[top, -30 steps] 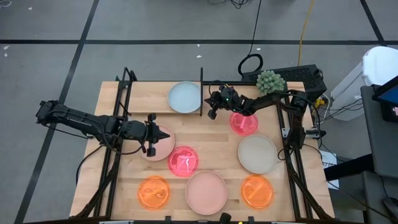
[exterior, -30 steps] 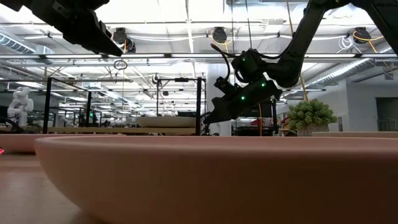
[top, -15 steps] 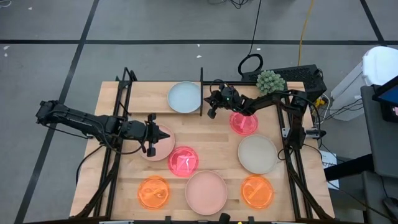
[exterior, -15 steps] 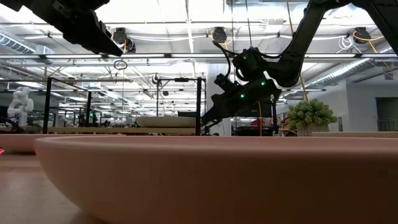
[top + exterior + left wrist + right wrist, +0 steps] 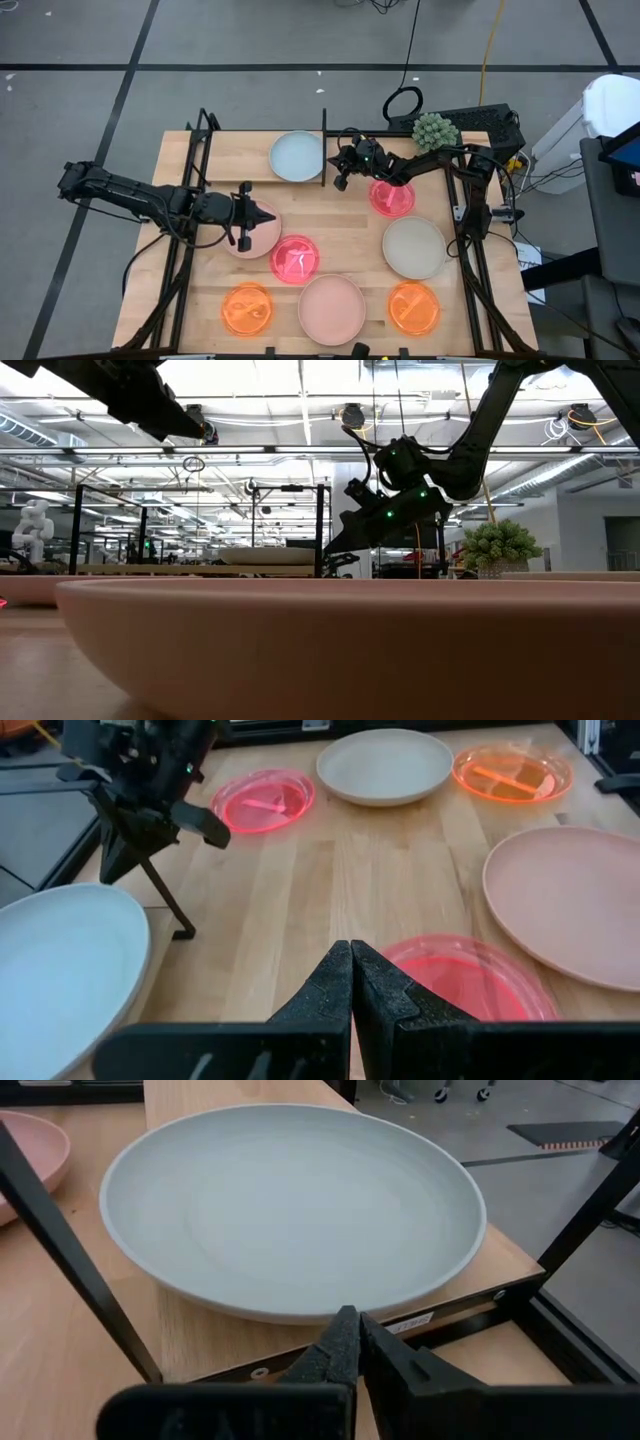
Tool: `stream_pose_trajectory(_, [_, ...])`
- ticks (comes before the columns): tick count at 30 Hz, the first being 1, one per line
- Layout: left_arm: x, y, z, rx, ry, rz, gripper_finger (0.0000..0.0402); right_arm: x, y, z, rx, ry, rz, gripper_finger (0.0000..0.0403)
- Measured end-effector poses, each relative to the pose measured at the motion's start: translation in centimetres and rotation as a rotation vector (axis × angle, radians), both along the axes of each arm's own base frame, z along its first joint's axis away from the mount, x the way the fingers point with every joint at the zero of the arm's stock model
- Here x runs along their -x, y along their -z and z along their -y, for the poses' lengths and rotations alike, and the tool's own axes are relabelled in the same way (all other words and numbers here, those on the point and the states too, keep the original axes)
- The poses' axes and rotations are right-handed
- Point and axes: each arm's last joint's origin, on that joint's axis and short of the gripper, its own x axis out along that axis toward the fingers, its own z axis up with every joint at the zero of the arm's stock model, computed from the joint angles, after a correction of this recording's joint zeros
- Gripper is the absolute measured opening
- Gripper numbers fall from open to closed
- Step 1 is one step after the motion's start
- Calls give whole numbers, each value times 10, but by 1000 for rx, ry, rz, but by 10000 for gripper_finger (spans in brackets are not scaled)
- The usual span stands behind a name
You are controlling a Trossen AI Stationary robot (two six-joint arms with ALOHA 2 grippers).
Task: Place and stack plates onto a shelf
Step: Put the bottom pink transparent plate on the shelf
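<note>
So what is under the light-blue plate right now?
The light-blue plate rests on the shelf, a light-wood plank in a black frame. Nothing else shows beneath it; the plank directly under the plate is covered.

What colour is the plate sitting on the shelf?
Light blue: the round matte plate on the light-wood shelf, clearest in the right wrist view.

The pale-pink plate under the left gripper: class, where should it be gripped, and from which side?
Grip the pale-pink plate by its raised rim on the edge facing the left gripper, coming in low from the table's left. It lies flat, so only the thin rim offers a pinch; the neon pink plate crowds the opposite side.
</note>
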Motion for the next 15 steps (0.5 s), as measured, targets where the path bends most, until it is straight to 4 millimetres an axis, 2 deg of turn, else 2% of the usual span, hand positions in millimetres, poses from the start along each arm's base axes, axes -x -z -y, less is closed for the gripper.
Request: stream_pose_trajectory(15, [-3,-5,1,-7,9,61,1,0,1,0,-5,0,-9,0])
